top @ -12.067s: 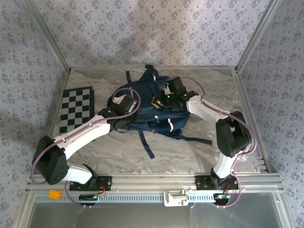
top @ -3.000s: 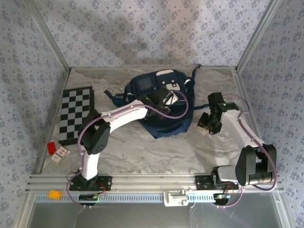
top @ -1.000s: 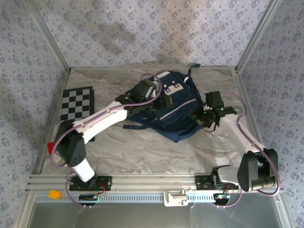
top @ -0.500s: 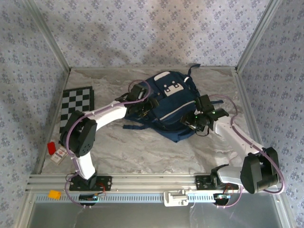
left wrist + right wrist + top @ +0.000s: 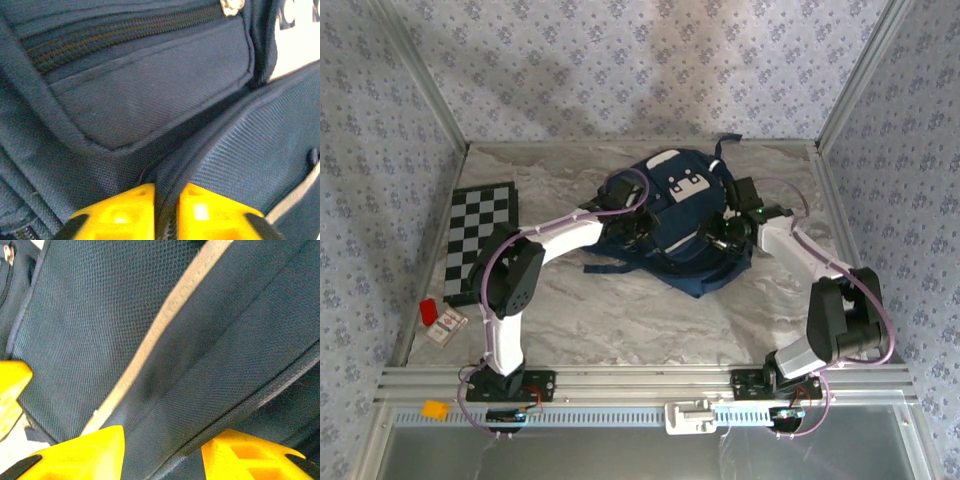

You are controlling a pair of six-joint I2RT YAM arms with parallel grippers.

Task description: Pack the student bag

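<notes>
Navy student bag [image 5: 680, 250]: left gripper [image 5: 166, 194] pinches fold; right gripper [image 5: 161, 450] straddles fabric.

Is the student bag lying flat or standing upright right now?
Lying flat: the student bag rests on the table, its white front pocket flap facing up at the overhead camera.

This is a robot test cell in a lab. A marble-patterned tabletop [image 5: 620, 325] is boxed in by blue floral-papered wall panels [image 5: 640, 70] on silver aluminium frame posts [image 5: 418, 75]. Two white robot arms [image 5: 560, 232] are bolted to a slotted aluminium rail [image 5: 640, 378] along the bottom of the frame.
</notes>
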